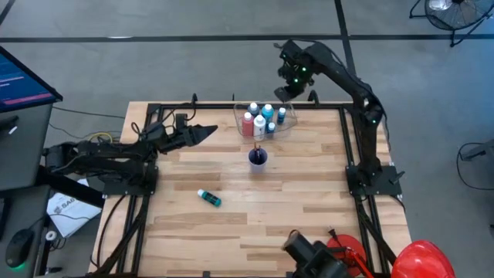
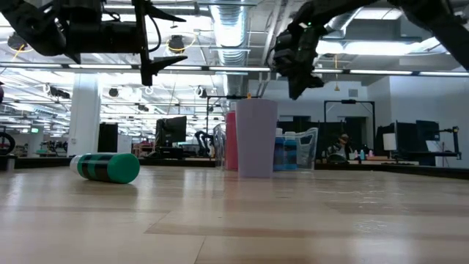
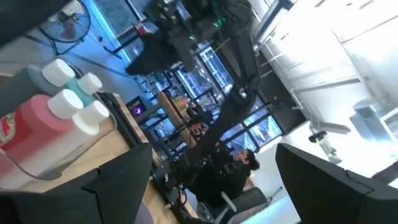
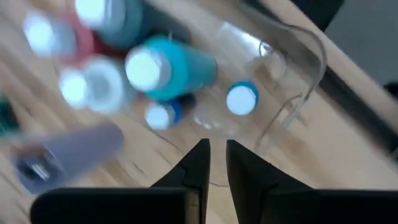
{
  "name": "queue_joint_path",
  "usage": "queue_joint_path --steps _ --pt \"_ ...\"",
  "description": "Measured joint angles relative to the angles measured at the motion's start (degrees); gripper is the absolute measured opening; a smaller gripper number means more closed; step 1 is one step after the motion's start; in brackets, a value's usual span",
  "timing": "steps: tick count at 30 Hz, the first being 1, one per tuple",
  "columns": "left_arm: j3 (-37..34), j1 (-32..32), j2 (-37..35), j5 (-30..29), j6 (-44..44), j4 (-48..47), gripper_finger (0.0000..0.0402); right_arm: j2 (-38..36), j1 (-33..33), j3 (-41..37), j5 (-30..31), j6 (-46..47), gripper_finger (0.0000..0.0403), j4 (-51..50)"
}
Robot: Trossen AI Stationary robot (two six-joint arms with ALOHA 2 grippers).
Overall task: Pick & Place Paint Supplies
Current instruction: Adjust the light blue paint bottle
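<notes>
The left gripper (image 1: 207, 133) is held above the left part of the table (image 1: 309, 201), pointing right toward the clear tub (image 1: 287, 127); its fingers (image 3: 124, 171) are spread wide with nothing between them, as the left wrist view shows. Nothing is touched by it.

To the near right of that gripper, a teal paint bottle (image 1: 209, 198) with a white cap is seen lying on its side on the bare wood, well apart from the other supplies. In the low view it (image 2: 108, 167) is found at the left, resting flat on the tabletop.

Near the middle of the table a small blue-purple cup (image 1: 258, 158) is stood upright, just on the near side of the tub.

Inside the clear tub, at the far edge of the table, several white-capped bottles are grouped upright: a red bottle (image 1: 248, 124) at the left, a larger light blue bottle (image 1: 267, 113) near the middle, and a small blue bottle (image 1: 282, 115) at the right.

The right gripper (image 1: 285, 91) is raised above the far right end of the tub. Its fingers (image 4: 196, 165) are drawn close together, with only a narrow gap left, and nothing is seen held between them.
</notes>
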Motion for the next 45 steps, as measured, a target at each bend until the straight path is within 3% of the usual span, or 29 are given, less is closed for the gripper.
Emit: queue_joint_path --steps 4,6,9,12,15,19,22,33,45 --pt "-0.02 0.71 0.0 2.05 0.13 -0.07 0.0335 2.28 0.64 0.73 0.43 -15.99 0.0043 -2.32" --pt "-0.02 0.71 0.0 2.49 0.13 -0.09 0.0335 3.29 1.27 0.6 3.38 -24.18 0.0038 -3.54" --pt "-0.02 0.7 0.0 3.52 0.13 -0.2 0.0335 4.64 1.99 0.54 10.0 -29.2 0.0025 -3.27" --pt "-0.02 0.66 0.0 4.17 0.13 -0.27 0.0335 4.7 1.68 0.54 12.51 -35.34 0.0006 -3.51" --pt "-0.02 0.66 0.0 5.07 0.13 -0.25 0.0335 4.63 2.35 0.53 12.51 -44.51 0.0003 -1.81" --pt "-0.03 0.64 0.0 5.71 0.79 -0.27 0.0335 3.4 3.47 0.54 4.78 -55.47 0.0002 0.71" --pt "-0.04 0.64 0.0 5.82 4.1 -0.34 0.0335 3.28 3.59 0.56 3.36 -63.23 0.0002 0.3" --pt "-0.04 0.2 0.0 5.84 7.06 -0.43 0.0335 3.71 2.41 -3.8 3.3 -60.21 0.0014 2.2" --pt "-0.07 0.2 0.0 5.47 7.01 -0.43 0.0335 3.77 2.17 -8.99 4.7 -55.88 0.0138 6.22"
